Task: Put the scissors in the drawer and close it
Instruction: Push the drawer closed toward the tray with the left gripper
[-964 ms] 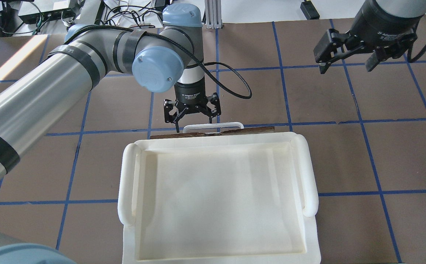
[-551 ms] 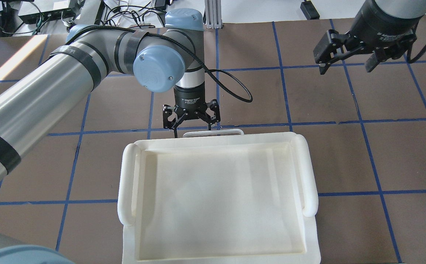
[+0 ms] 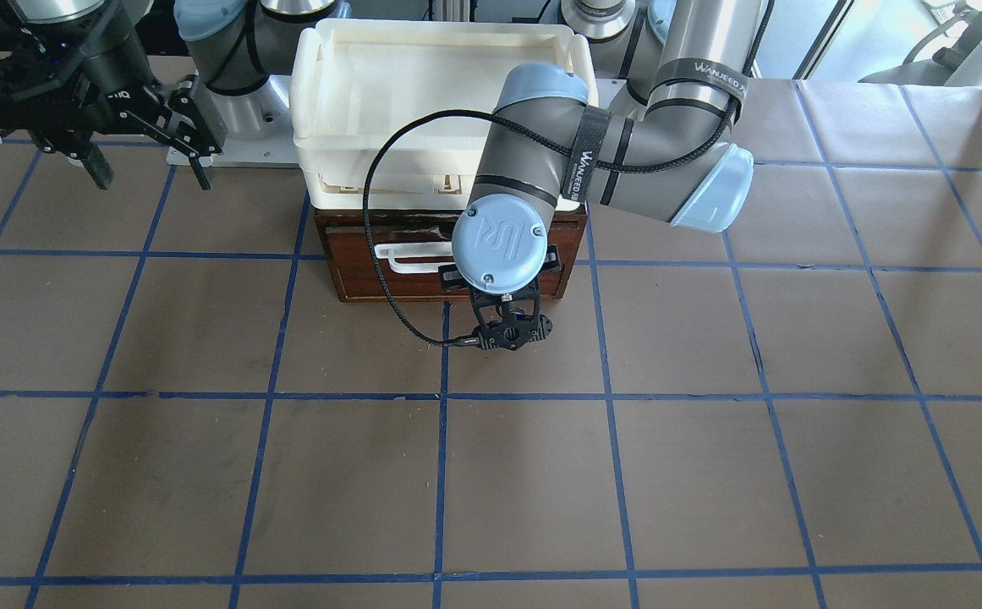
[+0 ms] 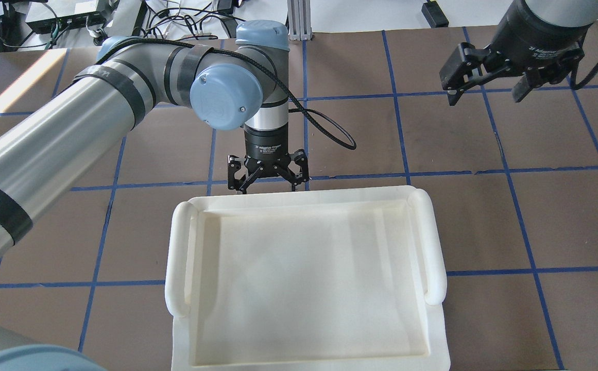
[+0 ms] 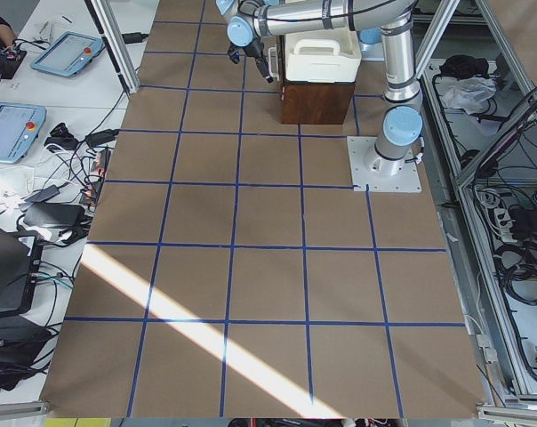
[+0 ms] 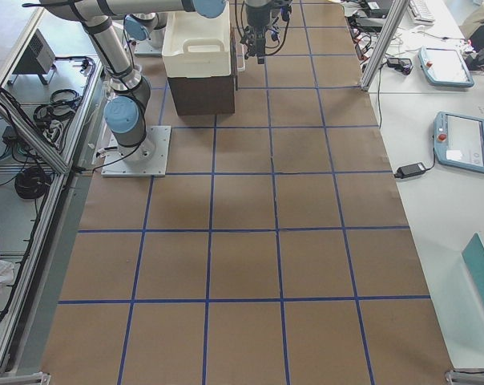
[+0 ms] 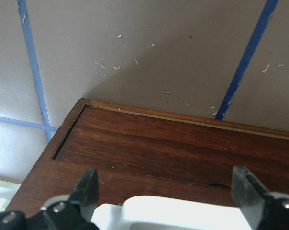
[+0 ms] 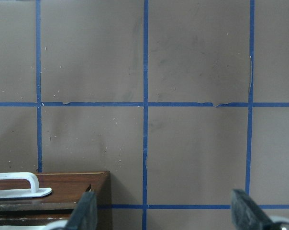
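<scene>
Since the dark reddish-brown wooden drawer (image 3: 351, 279) has been pushed out of sight under the far rim of the white plastic tray (image 4: 304, 195), it is judged shut, with small grey-handled scissors unseen (presumably inside), left gripper (image 4: 269, 187) wide open, empty, at its front, right gripper (image 4: 487, 98) likewise beyond.

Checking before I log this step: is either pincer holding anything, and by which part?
Nothing is held. The left pincer stands open astride the white handle of the drawer without clamping it; the right pincer hangs open and empty.
</scene>
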Tool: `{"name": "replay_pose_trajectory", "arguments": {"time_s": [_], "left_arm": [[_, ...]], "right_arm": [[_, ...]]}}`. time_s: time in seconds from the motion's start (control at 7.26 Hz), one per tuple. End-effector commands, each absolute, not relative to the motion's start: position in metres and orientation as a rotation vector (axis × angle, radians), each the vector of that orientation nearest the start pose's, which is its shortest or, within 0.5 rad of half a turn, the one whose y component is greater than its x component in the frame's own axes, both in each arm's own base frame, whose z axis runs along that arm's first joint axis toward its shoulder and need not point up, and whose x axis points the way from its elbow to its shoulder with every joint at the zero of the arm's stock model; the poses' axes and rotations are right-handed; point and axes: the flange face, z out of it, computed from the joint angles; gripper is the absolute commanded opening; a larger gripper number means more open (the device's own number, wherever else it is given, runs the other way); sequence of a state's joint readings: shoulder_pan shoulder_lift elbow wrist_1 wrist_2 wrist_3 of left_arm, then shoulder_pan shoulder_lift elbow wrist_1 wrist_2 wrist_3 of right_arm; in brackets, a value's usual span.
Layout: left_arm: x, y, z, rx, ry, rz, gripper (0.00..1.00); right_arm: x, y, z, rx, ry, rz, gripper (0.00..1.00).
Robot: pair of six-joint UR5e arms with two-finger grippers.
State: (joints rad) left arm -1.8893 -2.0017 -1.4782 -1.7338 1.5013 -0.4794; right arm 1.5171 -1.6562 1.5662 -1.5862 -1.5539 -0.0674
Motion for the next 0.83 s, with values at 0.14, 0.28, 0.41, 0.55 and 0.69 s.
{"name": "replay_pose_trajectory", "arguments": {"time_s": [0.14,0.28,0.41,0.55,0.69], "left_arm": [[-0.3166,-0.5121,0.2736,-0.260,2.887,0.764,1.00],[-0.3168,-0.5121,0.2736,-0.260,2.888,0.765,1.00],[-0.3168,-0.5122,0.2727,-0.260,2.887,0.767,1.00],[-0.3165,-0.5108,0.2718,-0.261,2.881,0.779,1.00],[-0.3157,-0.5094,0.2723,-0.259,2.872,0.788,1.00]], "right_arm": [[0.1090,-0.4705,0.5329,-0.018,3.128,-0.167,1.00],[0.1090,-0.4705,0.5329,-0.018,3.128,-0.167,1.00],[0.1090,-0.4705,0.5329,-0.018,3.128,-0.167,1.00],[0.1090,-0.4705,0.5329,-0.018,3.128,-0.167,1.00],[0.1090,-0.4705,0.5329,-0.018,3.128,-0.167,1.00]]}}
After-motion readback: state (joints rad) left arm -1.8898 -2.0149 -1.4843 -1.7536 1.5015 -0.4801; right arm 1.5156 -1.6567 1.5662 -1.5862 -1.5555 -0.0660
